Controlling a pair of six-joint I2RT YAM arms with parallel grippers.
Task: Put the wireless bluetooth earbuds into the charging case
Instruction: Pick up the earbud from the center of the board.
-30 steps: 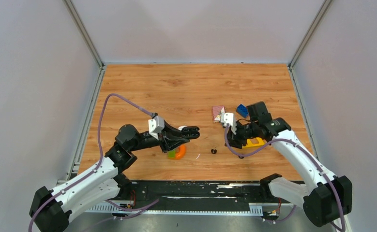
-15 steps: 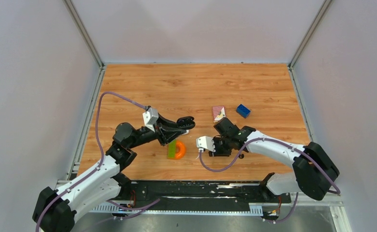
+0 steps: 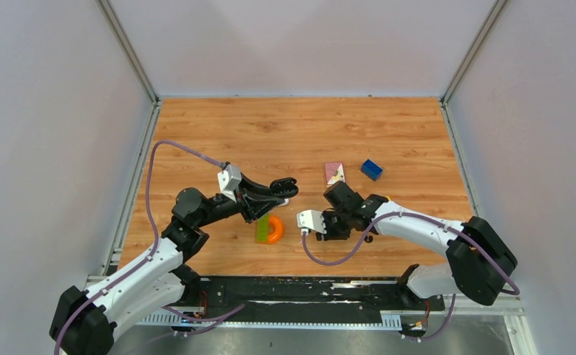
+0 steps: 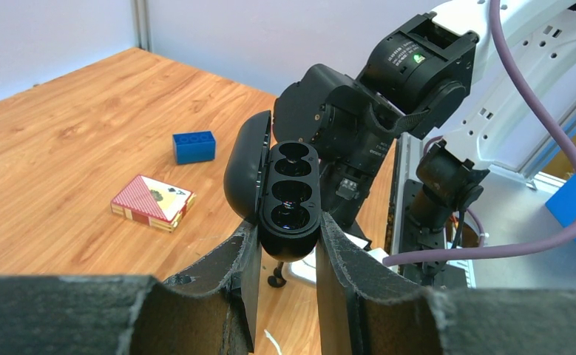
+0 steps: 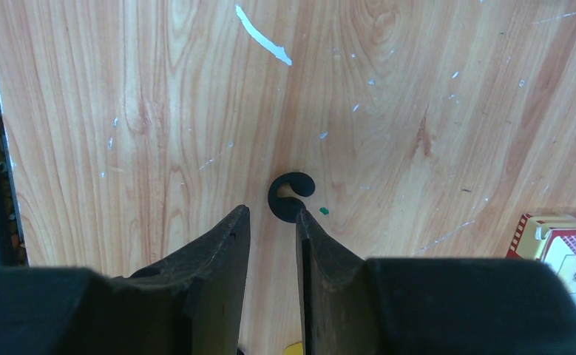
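If tips nudge it, earbud (image 5: 290, 198): may skid away.
Right gripper (image 5: 270, 214): narrow, empty.
Left gripper (image 4: 288, 237): clamping open case (image 4: 293, 185).

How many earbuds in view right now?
2: a black earbud on the table, at the right claw tips, and another beside the right arm. None seen in the case held by the left claw; others may be hidden.
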